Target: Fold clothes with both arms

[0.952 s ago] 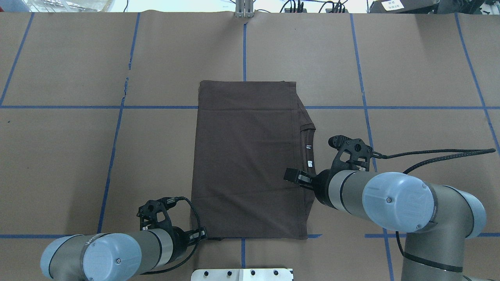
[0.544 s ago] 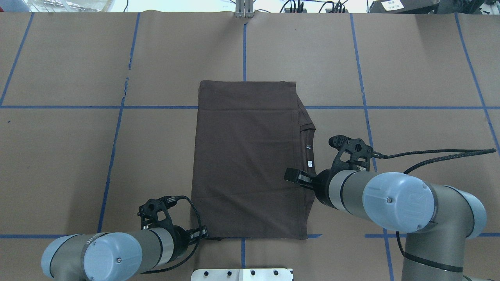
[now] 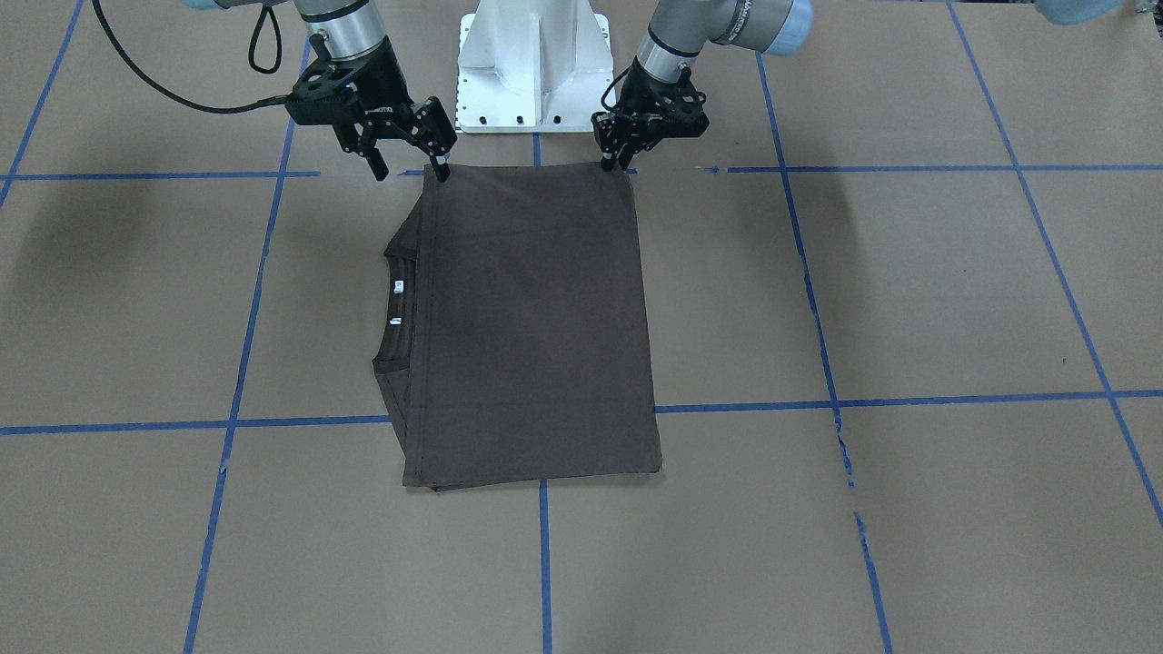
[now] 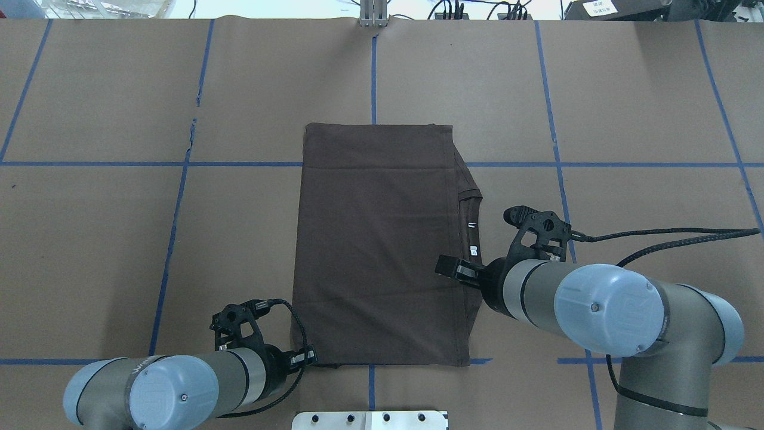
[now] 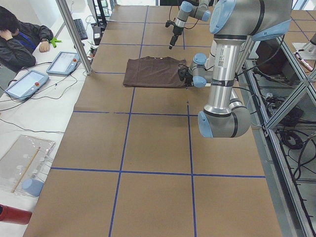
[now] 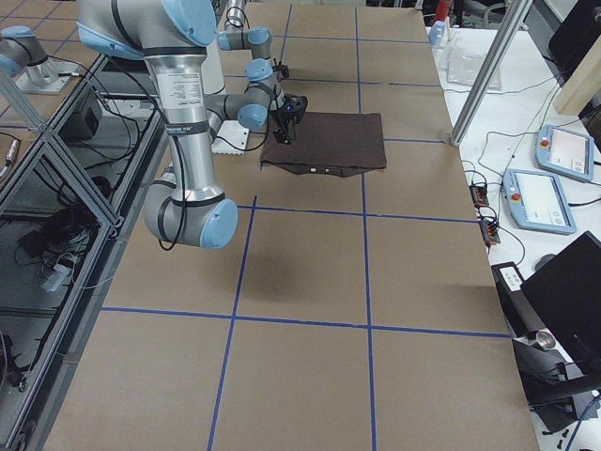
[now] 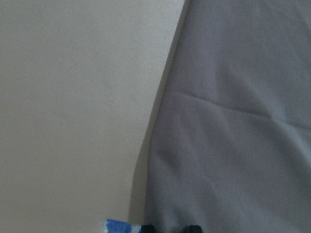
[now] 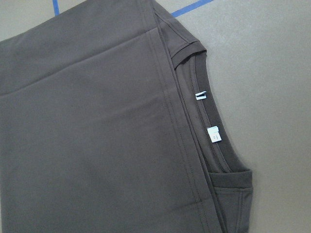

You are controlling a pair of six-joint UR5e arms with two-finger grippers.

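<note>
The dark brown T-shirt (image 4: 376, 251) lies folded into a flat rectangle on the brown table, also shown in the front view (image 3: 536, 318). Its ribbed collar (image 4: 471, 218) and white neck tags (image 8: 213, 133) peek out along its right edge. My left gripper (image 4: 311, 356) is low at the shirt's near left corner (image 3: 616, 165), jaws nearly together on the cloth edge; the left wrist view shows only cloth (image 7: 233, 121) and table. My right gripper (image 3: 409, 173) is open and empty, held above the shirt's near right part (image 4: 446, 267).
The white pedestal base (image 3: 531, 54) stands just in front of the shirt's near edge. Blue tape lines (image 4: 373, 71) cross the brown table cover. An operator (image 5: 19, 34) sits at the far side with tablets (image 5: 64, 61) beside the table.
</note>
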